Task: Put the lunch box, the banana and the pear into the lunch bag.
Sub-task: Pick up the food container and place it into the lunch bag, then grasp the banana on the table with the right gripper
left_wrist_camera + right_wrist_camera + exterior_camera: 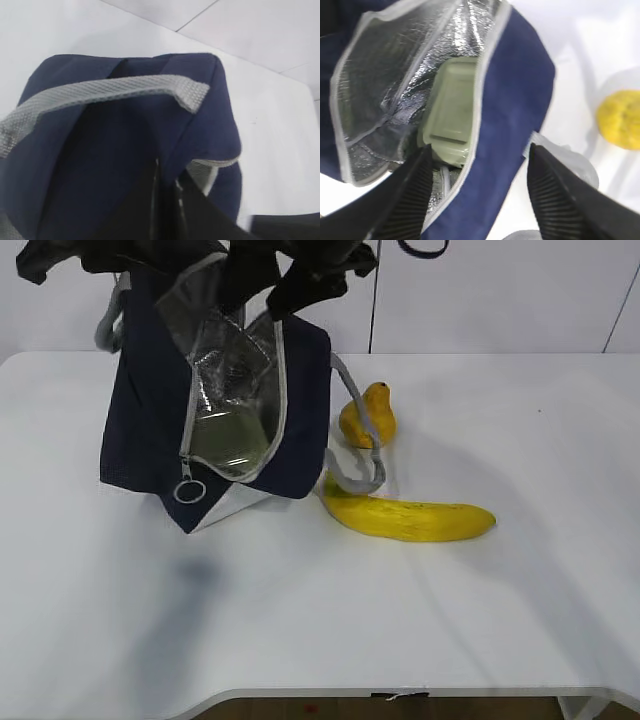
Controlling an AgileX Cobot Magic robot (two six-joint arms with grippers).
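Both grippers are cut off by the exterior view's top edge. The pale sage-green lidded lunch box [451, 112] shows only partly inside the navy-blue fabric lunch bag [150, 410]. The lumpy golden-yellow pear [620, 119] is blurred and cropped at the right edge.

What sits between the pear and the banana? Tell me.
In the exterior view, the bag's grey strap loops down between the pear and the banana; otherwise bare table.
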